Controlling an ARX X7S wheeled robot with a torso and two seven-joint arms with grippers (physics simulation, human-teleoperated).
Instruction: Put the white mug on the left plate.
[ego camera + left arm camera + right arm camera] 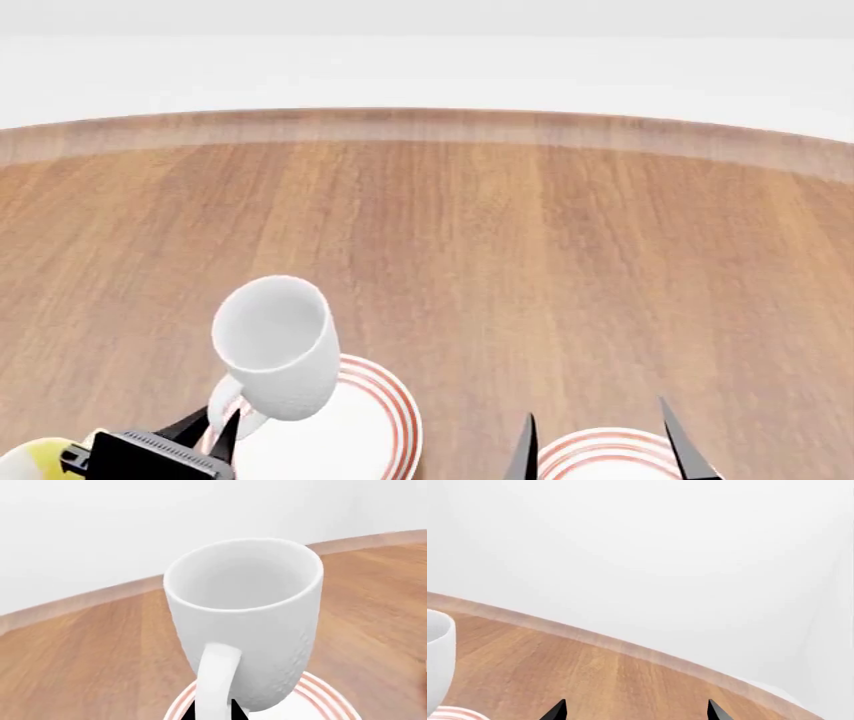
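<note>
tall glossy all-white ceramic mug [276, 347] over red-ringed round white left plate [374, 425], just ahead of left claw [214, 430] | claw pinching its loop handle | contact unclear | left: set down, release | right claw [601, 440] spread, idle

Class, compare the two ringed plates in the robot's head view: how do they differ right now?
The left plate has the white mug over it, handle held by the left gripper; the right plate carries nothing visible. The left plate shows more of itself; the right plate is mostly cut off, between the right gripper's fingers. Both are white with red rings.
</note>
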